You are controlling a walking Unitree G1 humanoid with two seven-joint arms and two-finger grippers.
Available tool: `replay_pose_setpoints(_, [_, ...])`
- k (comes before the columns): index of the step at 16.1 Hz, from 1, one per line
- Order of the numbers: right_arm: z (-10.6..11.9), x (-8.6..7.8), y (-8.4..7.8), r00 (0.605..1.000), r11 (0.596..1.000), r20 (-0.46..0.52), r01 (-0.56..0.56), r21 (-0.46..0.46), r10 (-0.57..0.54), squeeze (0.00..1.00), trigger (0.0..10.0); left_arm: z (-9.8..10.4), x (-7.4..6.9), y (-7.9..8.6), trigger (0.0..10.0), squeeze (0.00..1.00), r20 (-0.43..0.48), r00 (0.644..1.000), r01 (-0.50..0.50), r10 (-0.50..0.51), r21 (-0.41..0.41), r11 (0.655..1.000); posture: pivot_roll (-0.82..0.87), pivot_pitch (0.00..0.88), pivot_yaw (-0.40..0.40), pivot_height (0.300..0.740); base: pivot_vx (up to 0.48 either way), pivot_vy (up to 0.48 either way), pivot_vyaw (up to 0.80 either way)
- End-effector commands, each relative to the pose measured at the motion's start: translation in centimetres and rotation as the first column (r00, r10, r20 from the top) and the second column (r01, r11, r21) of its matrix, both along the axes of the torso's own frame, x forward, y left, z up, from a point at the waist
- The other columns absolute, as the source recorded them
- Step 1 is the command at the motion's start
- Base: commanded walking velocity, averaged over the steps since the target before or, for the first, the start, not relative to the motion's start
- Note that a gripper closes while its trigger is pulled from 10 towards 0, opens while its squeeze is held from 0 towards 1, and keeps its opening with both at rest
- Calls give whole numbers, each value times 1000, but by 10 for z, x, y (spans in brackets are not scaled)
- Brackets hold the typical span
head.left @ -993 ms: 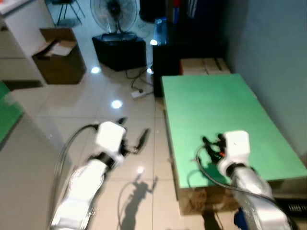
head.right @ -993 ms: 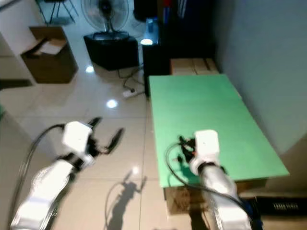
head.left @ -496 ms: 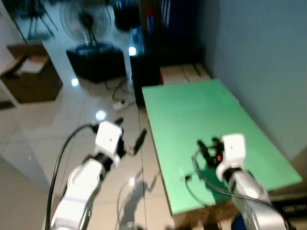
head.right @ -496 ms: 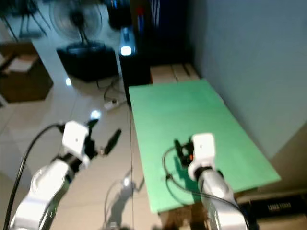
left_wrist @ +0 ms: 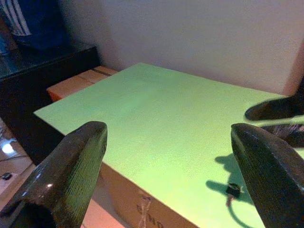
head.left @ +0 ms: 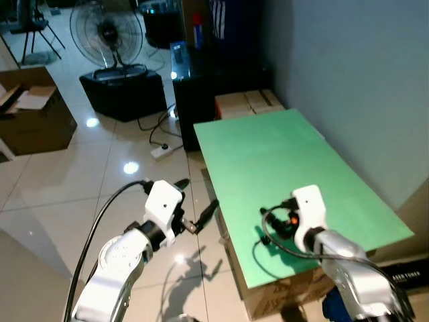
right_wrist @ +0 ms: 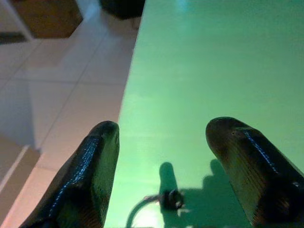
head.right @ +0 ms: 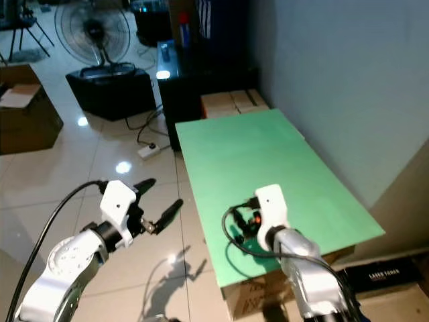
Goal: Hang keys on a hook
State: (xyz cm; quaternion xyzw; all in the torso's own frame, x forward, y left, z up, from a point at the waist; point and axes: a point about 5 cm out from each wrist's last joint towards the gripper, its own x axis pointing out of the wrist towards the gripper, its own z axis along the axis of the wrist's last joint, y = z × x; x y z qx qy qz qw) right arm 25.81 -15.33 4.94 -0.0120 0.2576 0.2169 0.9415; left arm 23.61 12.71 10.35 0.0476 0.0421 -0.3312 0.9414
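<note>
A small dark bunch of keys (right_wrist: 170, 199) with a thin loop lies on the green table top (head.left: 281, 154), near its front left corner. My right gripper (head.left: 273, 225) hovers open just above that corner, and the keys (left_wrist: 232, 190) sit on the surface below and in front of its fingers (right_wrist: 237, 156), untouched. My left gripper (head.left: 196, 198) is open and empty over the tiled floor, beside the table's left edge. In the left wrist view, the right gripper's dark fingers (left_wrist: 273, 108) come in above the keys.
The green top rests on a cardboard box (head.left: 281, 302) against a grey wall (head.left: 348, 74). Behind it stand brown boxes (head.left: 244, 104) and a black cabinet (head.left: 194, 80). A fan (head.left: 107, 33), a black case (head.left: 124, 94), an open carton (head.left: 33, 121) and a power strip (head.left: 161, 151) stand on the floor.
The camera has swung right and steadied, so the picture is sharper. My right gripper stays over the table's near left corner. My left gripper has come closer to the table's edge.
</note>
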Motion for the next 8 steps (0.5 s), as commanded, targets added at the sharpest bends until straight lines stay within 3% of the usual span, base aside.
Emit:
replay_pose_setpoints(1, [-12,4,0,998,999,-55,-33,-40,31,1000,10000,8,2,-1,10000,0,15,999,31,-31,4,1000,-46,20,79,740,0,0,0])
replay_pose_setpoints(4, [-28,16,7,982,988,-164,-108,-110,89,1000,10000,12,-1,1,10000,0,11,998,61,-62,17,998,-12,78,73,740,0,0,0])
replay_pose_setpoints(8, [-34,23,14,978,985,-180,-126,-121,103,1000,10000,17,-8,3,10000,0,-2,997,76,-76,13,997,22,117,65,740,0,0,0])
